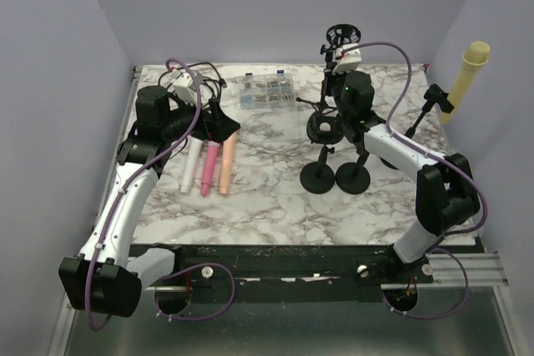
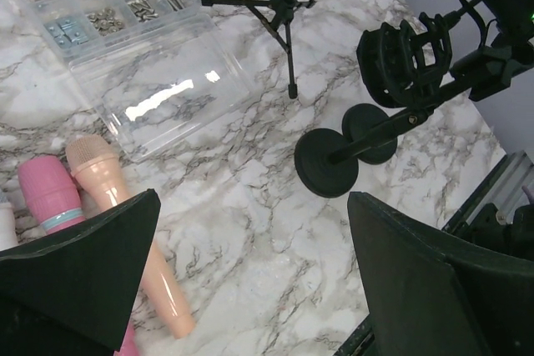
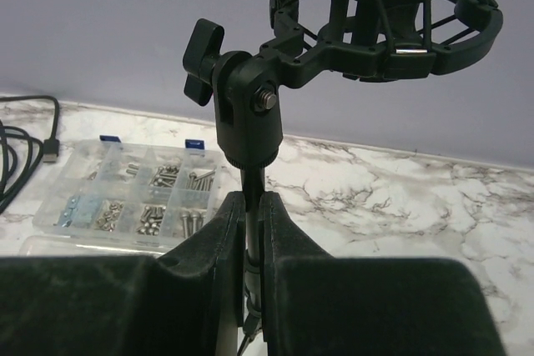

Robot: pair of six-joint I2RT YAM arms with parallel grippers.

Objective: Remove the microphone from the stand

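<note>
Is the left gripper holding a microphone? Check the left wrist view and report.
No, the left gripper is open and empty, while the pink microphone and peach microphone lie on the table.

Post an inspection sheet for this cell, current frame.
Surface: marble table, no spills seen.
Job's things: cream microphone still clipped in its stand at the right edge; shock mount on the gripped stand is empty.
Clutter: loose microphones lying at left; screw organiser; round-base stands.
Grippers: left claw open above the loose microphones; right claw shut on the stand pole.
Cables: purple arm cables; black cable at back left.
Surroundings: lilac walls; nothing else seen.
</note>
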